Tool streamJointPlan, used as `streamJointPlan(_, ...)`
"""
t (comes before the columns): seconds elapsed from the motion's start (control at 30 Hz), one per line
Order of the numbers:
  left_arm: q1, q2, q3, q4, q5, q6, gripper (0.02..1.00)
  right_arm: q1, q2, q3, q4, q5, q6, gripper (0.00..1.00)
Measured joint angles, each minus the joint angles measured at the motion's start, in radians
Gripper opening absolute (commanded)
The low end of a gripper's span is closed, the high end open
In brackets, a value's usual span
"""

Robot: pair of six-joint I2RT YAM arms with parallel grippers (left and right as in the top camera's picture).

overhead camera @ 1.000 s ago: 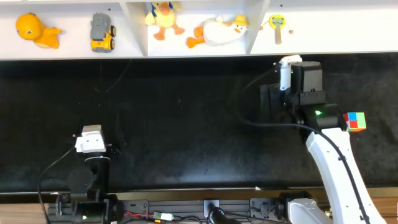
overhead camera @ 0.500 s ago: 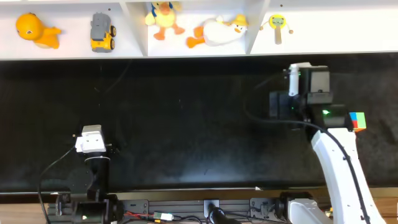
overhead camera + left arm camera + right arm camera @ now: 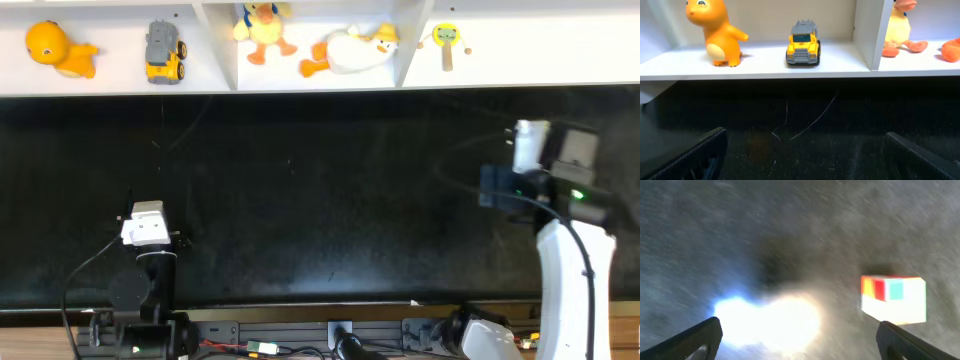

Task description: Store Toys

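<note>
A multicoloured cube (image 3: pixel 894 298) with white, red, yellow and teal faces lies on the black mat. My right gripper (image 3: pixel 800 345) hangs above the mat, open, and the cube lies just ahead of one fingertip (image 3: pixel 900 339), apart from it. From above, the right gripper (image 3: pixel 532 172) is at the mat's right side and covers the cube. My left gripper (image 3: pixel 802 160) is open and holds nothing. It is held up near the front left (image 3: pixel 147 222) and faces the shelf.
The white shelf (image 3: pixel 320 80) along the back holds an orange figure (image 3: pixel 60 48), a yellow truck (image 3: pixel 165 52), a yellow duck plush (image 3: pixel 263 28), a white goose plush (image 3: pixel 350 50) and a small rattle (image 3: pixel 445 42). White dividers (image 3: pixel 871 35) split the shelf into compartments.
My right arm has swung to the right across the mat and now stands over the cube, hiding it from above. The left arm has not moved.
</note>
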Motion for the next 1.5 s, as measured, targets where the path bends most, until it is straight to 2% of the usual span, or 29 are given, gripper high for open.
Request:
streamJointPlan(0.2, 0.000, 0.000, 0.000, 0.000, 0.000, 0.000, 0.998, -0.211, -0.014, 0.000, -0.085, -0.045, -0.179, 0.958)
streamJointPlan(0.47, 0.000, 0.000, 0.000, 0.000, 0.000, 0.000, 0.998, -0.376, -0.039, -0.027, -0.120, -0.079, -0.381, 0.969)
streamJointPlan(0.6, 0.000, 0.000, 0.000, 0.000, 0.000, 0.000, 0.998, -0.469, -0.050, -0.067, -0.105, -0.133, -0.523, 0.996)
streamJointPlan(0.7, 0.000, 0.000, 0.000, 0.000, 0.000, 0.000, 0.998, -0.526, -0.053, -0.090, -0.033, -0.171, -0.589, 0.996)
streamJointPlan(0.93, 0.000, 0.000, 0.000, 0.000, 0.000, 0.000, 0.998, -0.552, -0.052, -0.131, 0.132, -0.214, -0.659, 0.993)
streamJointPlan(1.27, 0.000, 0.000, 0.000, 0.000, 0.000, 0.000, 0.998, -0.555, -0.011, -0.142, 0.241, -0.209, -0.759, 0.996)
streamJointPlan(1.37, 0.000, 0.000, 0.000, 0.000, 0.000, 0.000, 0.998, -0.573, 0.000, -0.165, 0.325, -0.209, -0.773, 0.996)
streamJointPlan(1.5, 0.000, 0.000, 0.000, 0.000, 0.000, 0.000, 0.998, -0.602, 0.006, -0.199, 0.337, -0.235, -0.762, 0.996)
